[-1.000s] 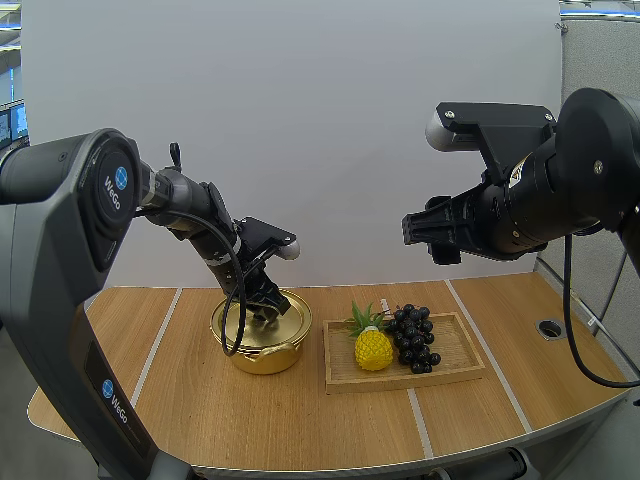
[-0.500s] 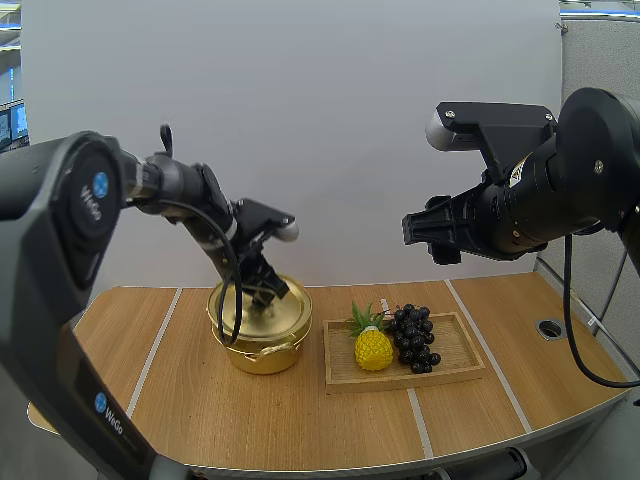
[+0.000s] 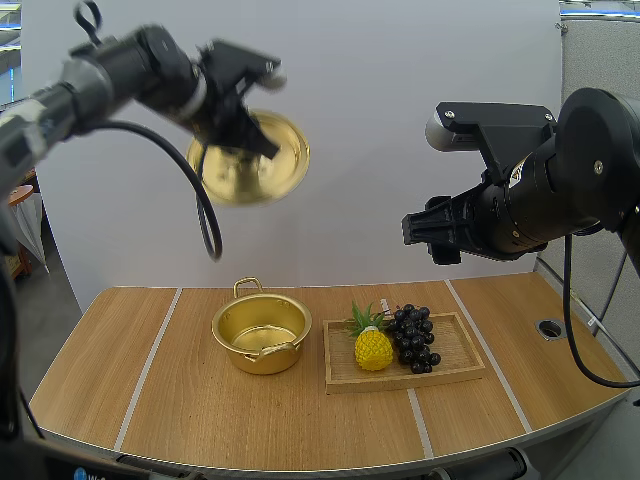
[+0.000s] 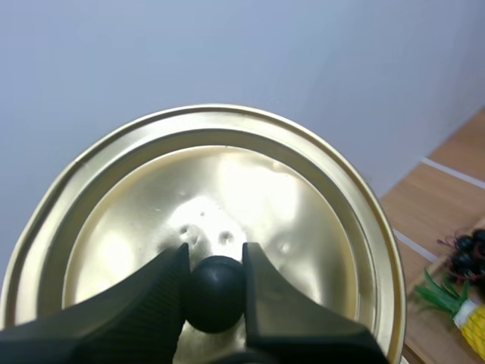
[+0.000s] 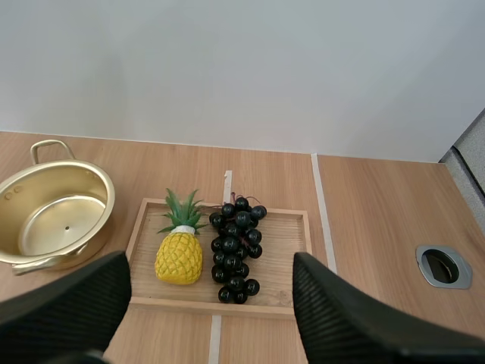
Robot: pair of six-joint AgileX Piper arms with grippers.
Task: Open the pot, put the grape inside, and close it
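The lid [image 3: 250, 160] is pinched by its knob [image 4: 216, 284] in the left tool [image 4: 214, 264]. The right tool [image 5: 208, 267] is spread wide and empty. The grapes [image 5: 236, 246], at the tray's [image 5: 286, 254] middle, are judged soft and light, and best clasped across the bunch.

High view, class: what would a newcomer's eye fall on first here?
The gold lid, held high above the table by its black knob in the left hand. Below it the open gold pot sits empty, and beside that a wooden tray carries dark grapes and a yellow pineapple.
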